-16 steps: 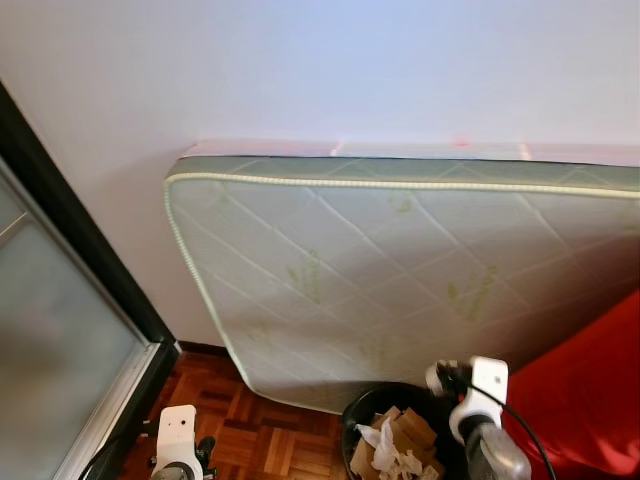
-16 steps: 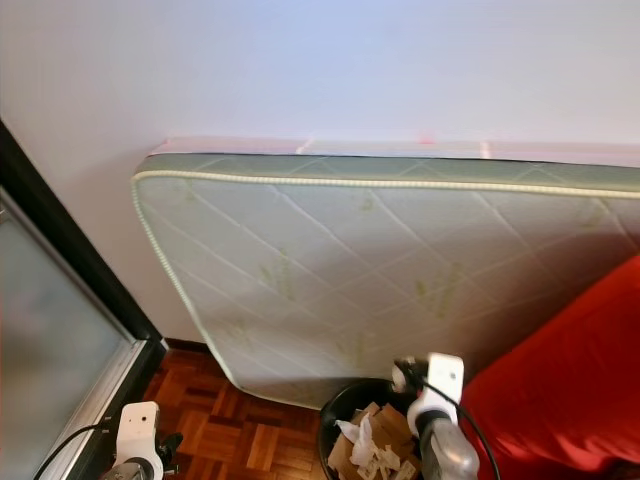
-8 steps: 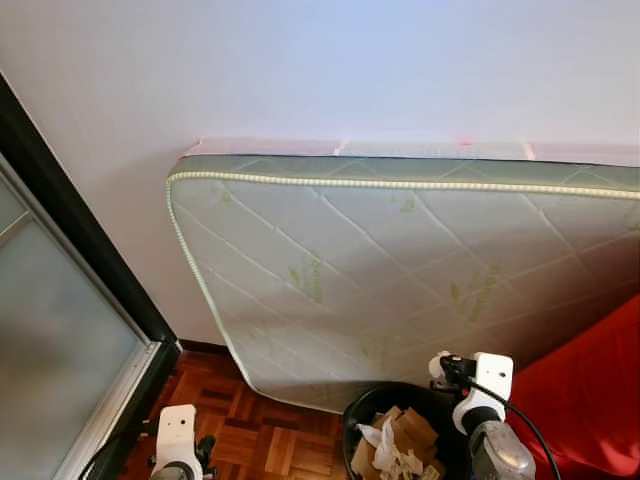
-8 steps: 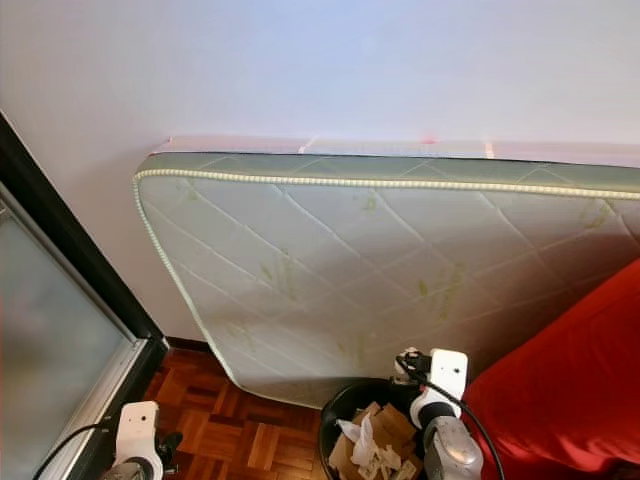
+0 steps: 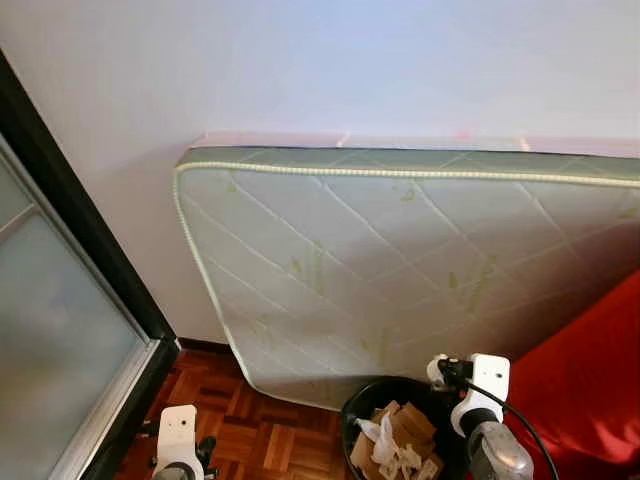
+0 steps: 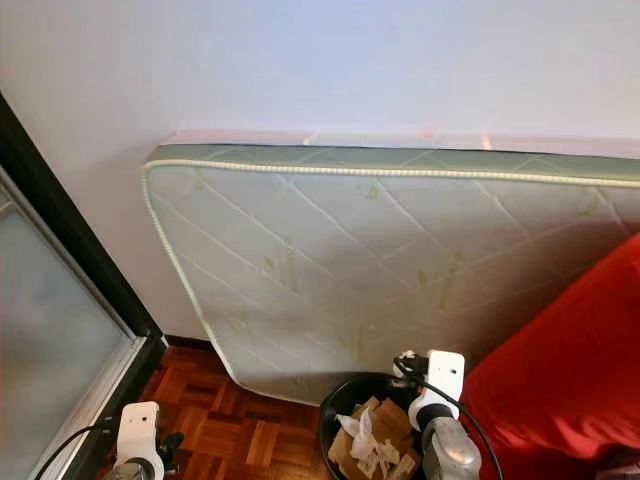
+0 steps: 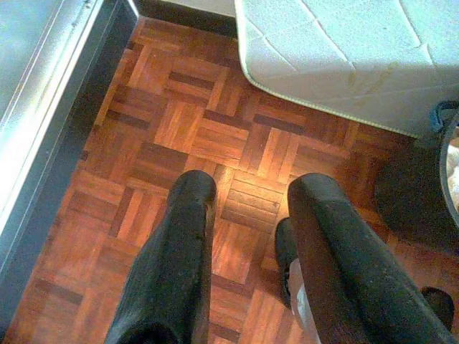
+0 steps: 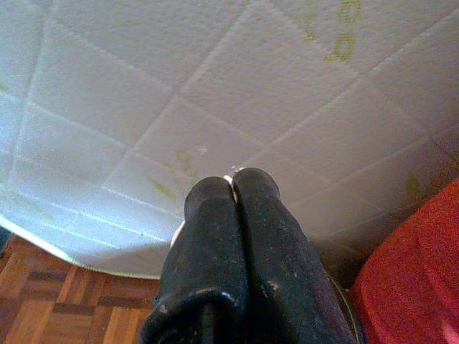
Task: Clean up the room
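right gripper (image 8: 234,188) fingers together above bin (image 5: 372,400), near mattress (image 5: 400,260) | left gripper (image 7: 247,197) fingers apart over floor (image 7: 179,122)

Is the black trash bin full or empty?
Partly full at least. The black trash bin holds torn cardboard pieces and crumpled white paper up near its rim. How deep the pile goes cannot be told.
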`<state>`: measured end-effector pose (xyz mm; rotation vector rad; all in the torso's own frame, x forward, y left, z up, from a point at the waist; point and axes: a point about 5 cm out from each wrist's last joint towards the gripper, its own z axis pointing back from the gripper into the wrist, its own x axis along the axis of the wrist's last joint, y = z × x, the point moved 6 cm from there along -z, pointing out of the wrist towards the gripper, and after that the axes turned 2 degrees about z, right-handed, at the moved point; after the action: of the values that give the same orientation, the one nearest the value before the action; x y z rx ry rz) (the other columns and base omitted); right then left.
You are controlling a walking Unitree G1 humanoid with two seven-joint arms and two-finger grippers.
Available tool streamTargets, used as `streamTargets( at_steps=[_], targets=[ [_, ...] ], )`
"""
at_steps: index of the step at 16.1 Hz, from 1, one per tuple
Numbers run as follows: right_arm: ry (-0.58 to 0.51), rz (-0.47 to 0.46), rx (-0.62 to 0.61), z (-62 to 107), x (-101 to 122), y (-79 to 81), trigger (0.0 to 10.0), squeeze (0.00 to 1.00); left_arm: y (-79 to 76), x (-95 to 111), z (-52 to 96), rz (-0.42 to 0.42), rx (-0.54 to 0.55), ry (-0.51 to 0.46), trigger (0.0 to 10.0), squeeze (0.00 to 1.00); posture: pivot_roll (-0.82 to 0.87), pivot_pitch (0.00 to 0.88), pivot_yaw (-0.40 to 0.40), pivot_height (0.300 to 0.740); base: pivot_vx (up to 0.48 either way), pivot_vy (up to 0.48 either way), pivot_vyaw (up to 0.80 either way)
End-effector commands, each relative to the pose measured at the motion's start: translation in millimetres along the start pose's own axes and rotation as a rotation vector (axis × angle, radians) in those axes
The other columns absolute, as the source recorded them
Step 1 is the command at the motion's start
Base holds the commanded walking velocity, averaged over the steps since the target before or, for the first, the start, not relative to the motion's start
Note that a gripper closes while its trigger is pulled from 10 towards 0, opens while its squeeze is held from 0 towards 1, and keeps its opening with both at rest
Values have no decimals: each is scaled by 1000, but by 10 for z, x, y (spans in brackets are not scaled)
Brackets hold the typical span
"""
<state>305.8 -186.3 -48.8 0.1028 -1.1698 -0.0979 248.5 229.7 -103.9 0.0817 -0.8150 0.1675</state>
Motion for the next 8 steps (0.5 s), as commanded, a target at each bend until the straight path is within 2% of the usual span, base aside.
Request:
streamTargets(
  at_steps=[1, 5, 8],
  targets=[
    [22, 12, 14, 5, -44, 24, 10000, 0, 33, -46, 10, 13, 14, 14, 10000, 0, 19, 0, 55, 680, 0, 0, 0],
    [80, 28, 39, 4, -135, 77, 10000, 0, 42, -46, 11, 21, 24, 14, 10000, 0, 25, 0, 52, 676, 0, 0, 0],
    [73, 19, 51, 8, -137, 106, 10000, 0, 48, -45, 11, 21, 25, 14, 10000, 0, 28, 0, 51, 656, 0, 0, 0]
  ],
)
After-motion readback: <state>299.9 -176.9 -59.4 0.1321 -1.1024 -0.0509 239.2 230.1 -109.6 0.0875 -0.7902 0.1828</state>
